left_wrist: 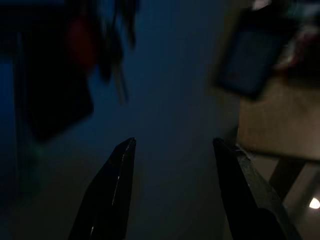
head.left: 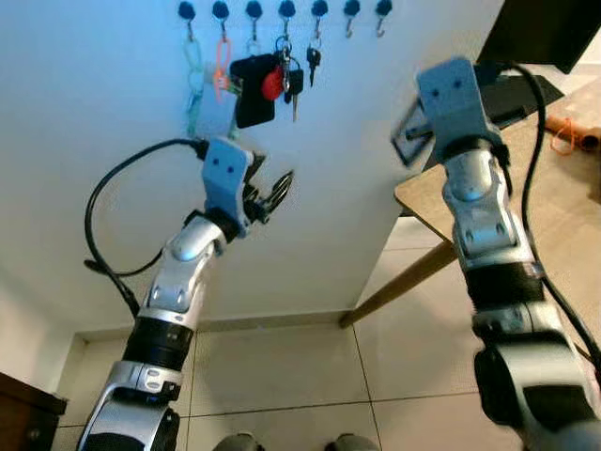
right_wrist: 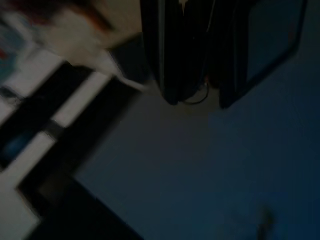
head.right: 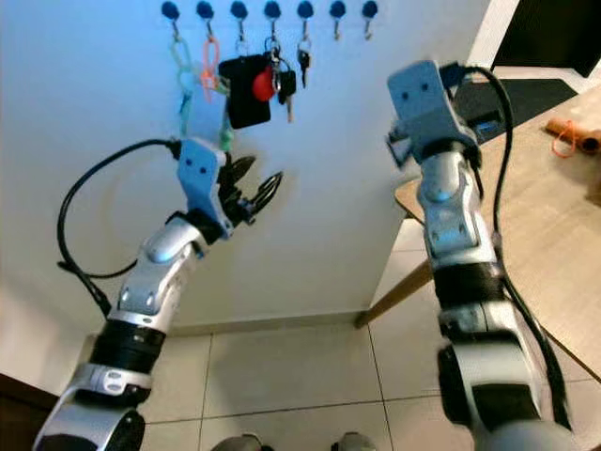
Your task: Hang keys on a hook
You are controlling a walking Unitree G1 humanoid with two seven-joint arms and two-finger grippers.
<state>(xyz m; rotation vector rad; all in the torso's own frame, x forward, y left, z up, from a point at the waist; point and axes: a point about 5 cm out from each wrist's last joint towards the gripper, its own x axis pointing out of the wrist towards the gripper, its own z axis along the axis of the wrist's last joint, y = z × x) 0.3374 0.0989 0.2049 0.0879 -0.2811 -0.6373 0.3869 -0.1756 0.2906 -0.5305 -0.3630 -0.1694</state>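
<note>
Above the left gripper (head.left: 272,193), on the white wall (head.left: 113,103), a bunch of keys (head.left: 282,75) with a black fob and a red tag hung from a hook (head.left: 285,11) in the row of dark hooks. That gripper's fingers (left_wrist: 112,190) were spread apart and held nothing, pointing at the wall just below the keys. Off to its right, the right gripper (head.left: 413,141) was raised beside the wooden table (head.left: 563,216); whether its fingers were parted could not be told.

White wall (head.left: 113,113) with a row of dark hooks (head.left: 286,9), key bunches (head.left: 282,75) hanging, wooden table (head.left: 563,216) with orange loop (head.left: 563,139)
</note>
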